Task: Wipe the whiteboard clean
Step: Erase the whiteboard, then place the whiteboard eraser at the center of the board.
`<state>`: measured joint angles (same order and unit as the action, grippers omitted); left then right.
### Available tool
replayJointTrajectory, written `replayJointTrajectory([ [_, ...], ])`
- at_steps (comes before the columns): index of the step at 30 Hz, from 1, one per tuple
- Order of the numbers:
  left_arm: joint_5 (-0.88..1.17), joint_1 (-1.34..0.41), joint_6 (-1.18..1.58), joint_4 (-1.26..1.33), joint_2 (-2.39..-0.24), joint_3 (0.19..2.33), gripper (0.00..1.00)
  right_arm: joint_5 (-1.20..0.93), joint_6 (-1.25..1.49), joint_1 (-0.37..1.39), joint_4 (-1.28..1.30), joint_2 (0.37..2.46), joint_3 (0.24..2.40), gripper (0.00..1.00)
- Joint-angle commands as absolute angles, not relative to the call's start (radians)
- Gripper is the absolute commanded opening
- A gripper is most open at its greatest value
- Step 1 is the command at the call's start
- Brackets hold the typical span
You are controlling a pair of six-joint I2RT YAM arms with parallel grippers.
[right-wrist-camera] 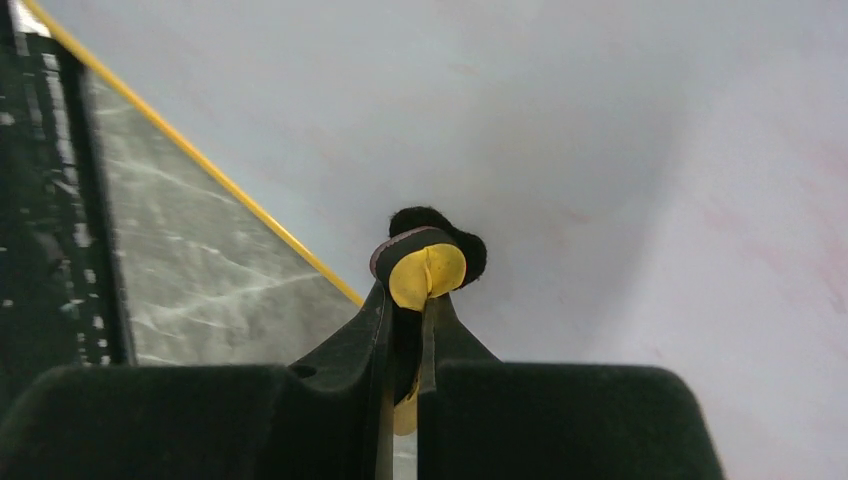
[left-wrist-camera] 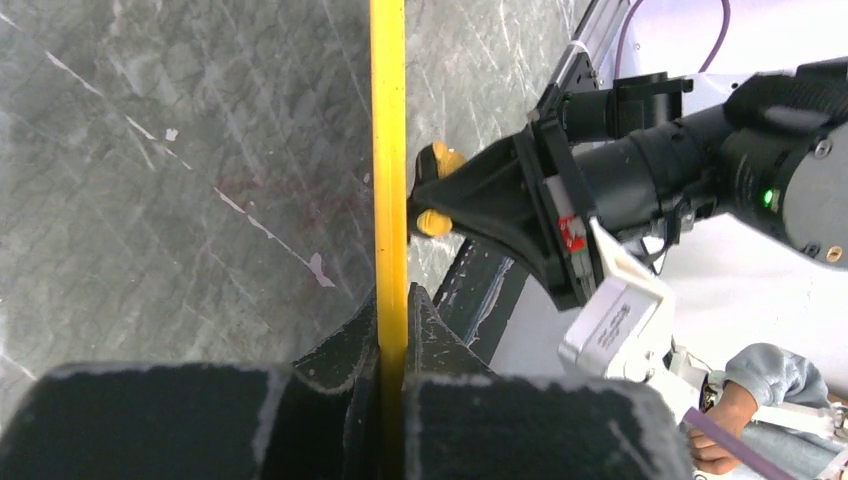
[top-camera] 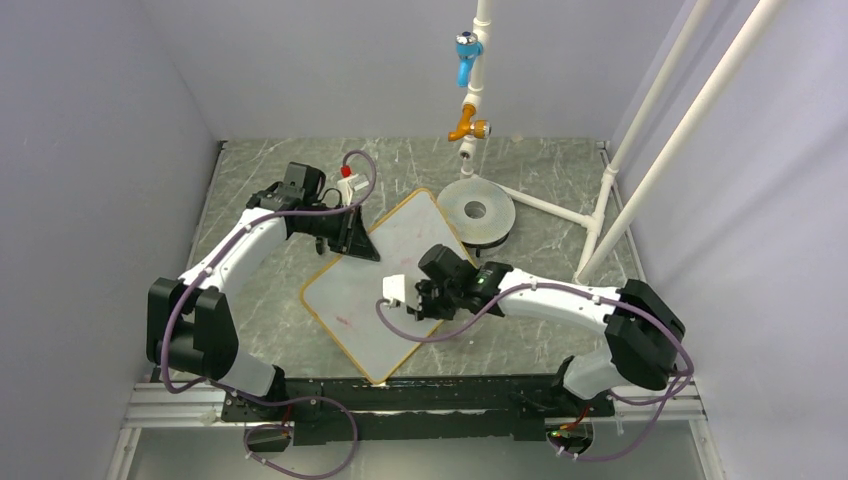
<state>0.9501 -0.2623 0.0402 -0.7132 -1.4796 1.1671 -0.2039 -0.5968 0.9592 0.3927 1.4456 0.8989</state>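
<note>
Top view: a white, round-cornered rectangular whiteboard [top-camera: 350, 295] with a thin orange-tan frame is held up at a tilt at centre above the grey marble table [top-camera: 560, 250]. The left gripper [top-camera: 362, 245] has its jaws clamped on its upper-left edge. The right gripper [top-camera: 418, 303] sits over its lower-right part.

Left wrist: at bottom centre, the jaws pinch the frame.

Right wrist: the jaws are clamped on a small yellow-and-black eraser pad [right-wrist-camera: 428, 272] against the white surface. Faint red smudges show at right.
</note>
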Motion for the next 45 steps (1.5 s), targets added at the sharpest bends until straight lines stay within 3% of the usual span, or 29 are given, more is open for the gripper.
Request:
replayJointTrajectory([
  [1,1.108,-0.287,0.036,-0.68,-1.428,1.2,0.0,-0.239,-0.609,0.99,0.358,1.461,0.966,0.0],
  [15,1.1,-0.299,0.012,-0.739,-1.428,1.252,0.0,-0.287,-0.576,0.581,0.32,1.425,1.102,0.0],
  [23,0.945,-0.29,-0.078,-0.892,-1.393,1.377,0.0,-0.553,-0.809,0.443,0.576,1.163,0.938,0.0],
  [32,0.849,-0.288,-0.112,-0.986,-1.329,1.493,0.0,-0.541,-0.942,0.39,0.58,1.137,0.668,0.02],
  [35,0.845,-0.288,-0.124,-1.008,-1.321,1.521,0.0,-0.546,-0.983,0.39,0.59,1.195,0.66,0.16],
  [40,0.851,-0.293,-0.132,-1.016,-1.302,1.517,0.0,-0.558,-0.998,0.389,0.643,1.237,0.716,0.64],
  [43,0.846,-0.302,-0.136,-1.016,-1.293,1.507,0.0,-0.588,-1.0,0.385,0.692,1.206,0.779,0.85],
  [45,0.833,-0.314,-0.139,-1.022,-1.295,1.506,0.0,-0.615,-1.019,0.384,0.735,1.189,0.818,0.94],
])
